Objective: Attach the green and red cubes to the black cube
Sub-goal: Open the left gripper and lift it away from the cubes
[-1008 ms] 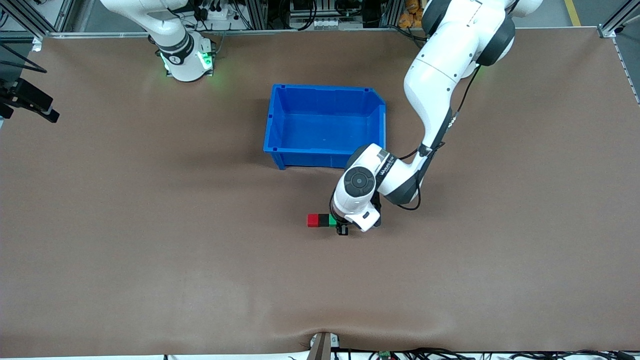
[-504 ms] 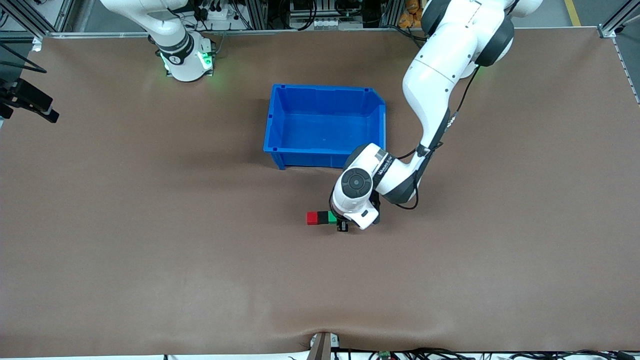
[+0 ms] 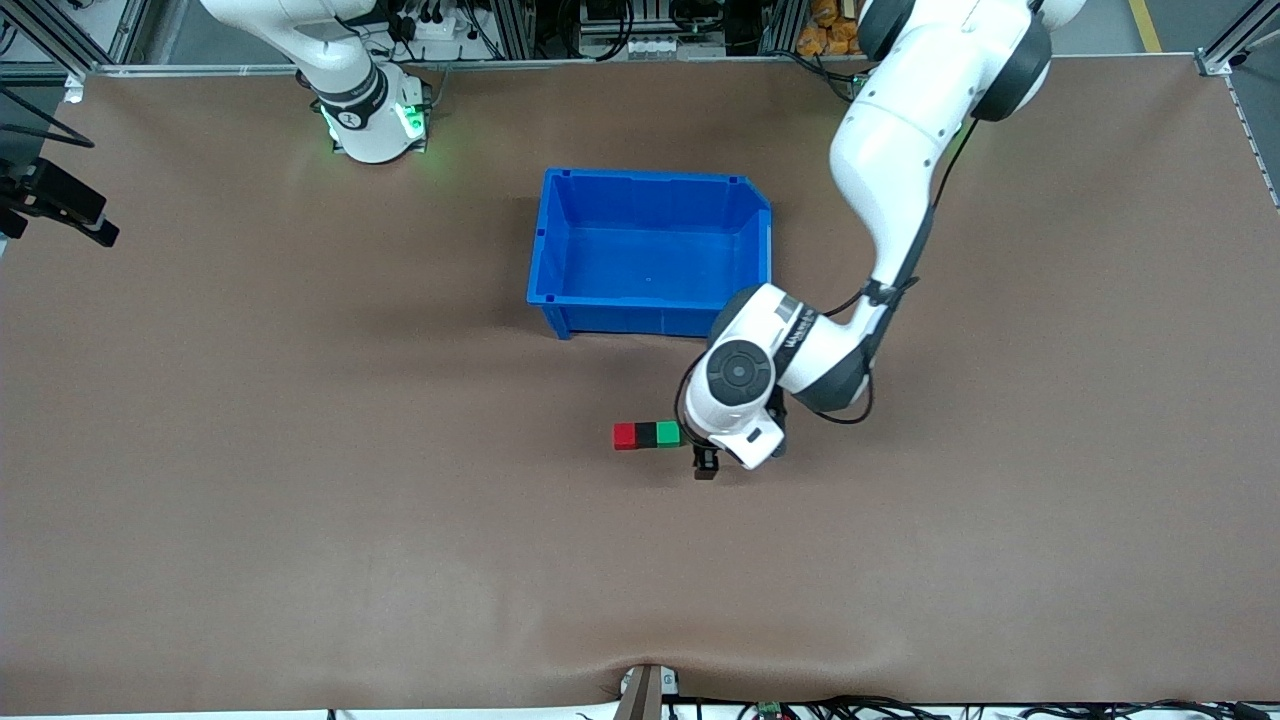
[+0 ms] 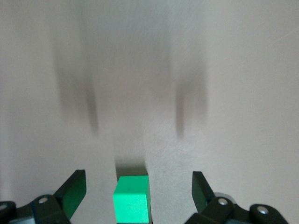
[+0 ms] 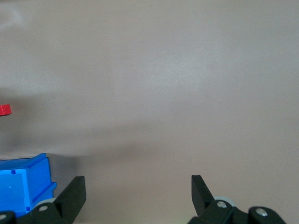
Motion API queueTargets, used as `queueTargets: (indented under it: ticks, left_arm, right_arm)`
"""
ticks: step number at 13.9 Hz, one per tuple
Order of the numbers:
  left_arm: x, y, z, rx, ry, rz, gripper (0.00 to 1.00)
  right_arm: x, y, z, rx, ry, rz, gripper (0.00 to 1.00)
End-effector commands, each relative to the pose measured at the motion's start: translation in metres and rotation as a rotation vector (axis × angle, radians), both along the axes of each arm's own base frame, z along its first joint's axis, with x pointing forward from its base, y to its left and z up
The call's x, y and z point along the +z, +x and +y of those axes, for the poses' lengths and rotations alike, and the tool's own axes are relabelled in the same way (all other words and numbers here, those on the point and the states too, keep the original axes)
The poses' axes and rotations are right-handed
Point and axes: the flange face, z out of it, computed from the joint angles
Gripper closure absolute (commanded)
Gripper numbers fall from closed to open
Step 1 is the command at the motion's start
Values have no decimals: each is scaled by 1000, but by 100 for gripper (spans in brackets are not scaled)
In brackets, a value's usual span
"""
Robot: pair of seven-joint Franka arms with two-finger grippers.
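A red cube [image 3: 625,436], a black cube [image 3: 646,435] and a green cube [image 3: 668,433] lie touching in a row on the table, the black one in the middle. My left gripper [image 3: 707,464] is open and empty, just off the green cube's end toward the left arm's end of the table. In the left wrist view the green cube [image 4: 132,205] sits between my open left gripper's [image 4: 138,181] fingers and touches neither. My right gripper [image 5: 138,184] is open and empty and waits high up at the right arm's end. The red cube [image 5: 4,109] shows small in its view.
An empty blue bin [image 3: 553,245] stands farther from the front camera than the cube row, a short way off. A corner of the bin [image 5: 23,184] shows in the right wrist view. The brown table spreads wide all around the cubes.
My left gripper has moved off the green cube toward the left arm's end of the table, and the whole green cube now shows. The three cubes stay in their row. The right arm has not moved.
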Motion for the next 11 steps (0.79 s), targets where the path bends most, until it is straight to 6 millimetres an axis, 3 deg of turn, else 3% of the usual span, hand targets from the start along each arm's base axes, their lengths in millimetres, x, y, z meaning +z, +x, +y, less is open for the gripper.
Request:
queueTargets:
  ticks: [1, 3, 8, 11]
  left_arm:
    - [51, 2, 18, -124, 14, 3, 0]
    - [79, 7, 40, -244, 27, 17, 0]
    - [200, 22, 145, -548, 31, 24, 0]
    - [239, 26, 200, -694, 20, 33, 0]
  right_arm:
    - [4, 2, 1, -6, -14, 2, 0]
    - [5, 3, 1, -7, -14, -2, 0]
    - [5, 3, 2, -6, -19, -5, 0]
    - [6, 3, 0, -10, -22, -8, 0]
